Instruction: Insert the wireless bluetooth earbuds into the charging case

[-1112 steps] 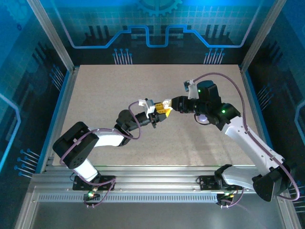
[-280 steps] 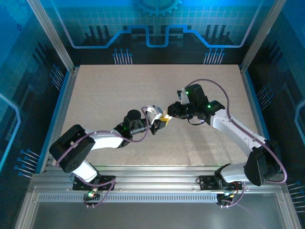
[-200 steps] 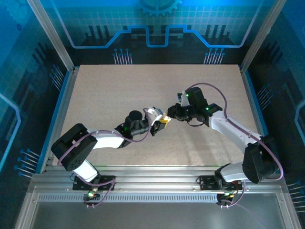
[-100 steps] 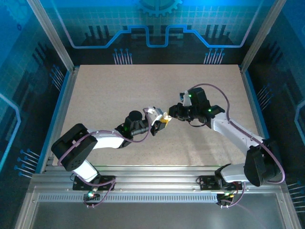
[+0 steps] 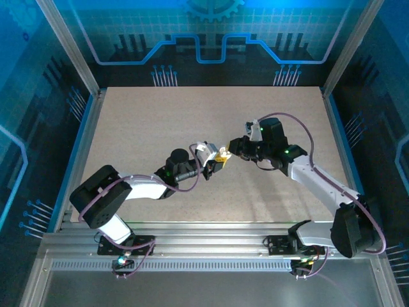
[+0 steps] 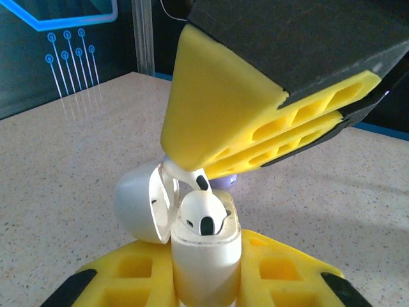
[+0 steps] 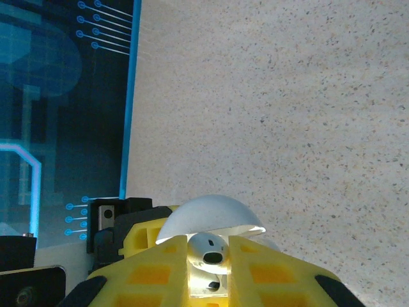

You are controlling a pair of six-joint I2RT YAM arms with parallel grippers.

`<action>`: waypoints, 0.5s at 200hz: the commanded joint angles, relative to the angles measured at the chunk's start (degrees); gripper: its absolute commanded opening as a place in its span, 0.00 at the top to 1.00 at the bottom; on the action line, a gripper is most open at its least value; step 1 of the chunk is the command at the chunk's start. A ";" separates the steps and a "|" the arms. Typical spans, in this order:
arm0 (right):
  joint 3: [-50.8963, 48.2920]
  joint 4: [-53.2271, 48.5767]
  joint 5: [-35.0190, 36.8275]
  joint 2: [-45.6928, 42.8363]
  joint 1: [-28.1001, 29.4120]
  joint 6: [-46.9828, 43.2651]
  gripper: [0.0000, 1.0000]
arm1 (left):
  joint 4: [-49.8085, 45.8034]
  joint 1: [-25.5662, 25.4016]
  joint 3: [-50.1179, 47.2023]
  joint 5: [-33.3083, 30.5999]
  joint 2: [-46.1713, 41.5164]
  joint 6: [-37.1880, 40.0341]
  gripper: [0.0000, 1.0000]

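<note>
While both arms meet near the middle of the table (image 5: 160,115) in the top view, the left gripper (image 5: 213,165) and right gripper (image 5: 232,148) sit tip to tip, the right at about 1 o'clock from the left.

Left wrist view:
- Charging case (image 6: 206,259) stands upright, clamped between the left gripper's yellow fingers (image 6: 128,278), one at its 9 o'clock side and one at its 3 o'clock side.
- Lid (image 6: 137,203) is swung back on its hinge, hanging at 9 o'clock from the case mouth.
- Seated earbud (image 6: 206,217), white, rests in the case mouth with its dark spot facing the camera.
- Held earbud (image 6: 185,174), white and stem-shaped, is pinched by the right gripper's yellow fingers (image 6: 217,109), which come down from 12 o'clock. It sits at 11 o'clock of the seated earbud, between that bud and the lid. Cannot tell whether the two buds touch.
- Pale purple object (image 6: 225,181) lies on the table beyond the case at 1 o'clock, mostly hidden; identity not resolvable.

Right wrist view:
- White earbud surface shows in the gap between the right fingers, with the lid's dome just at its 12 o'clock.
- Left gripper's black and yellow body sits at 9 o'clock.
</note>
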 commanded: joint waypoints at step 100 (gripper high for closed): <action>-6.31 5.12 -6.98 -5.55 -3.25 9.27 0.80 | 18.02 -0.29 -2.62 -1.74 1.49 0.35 0.90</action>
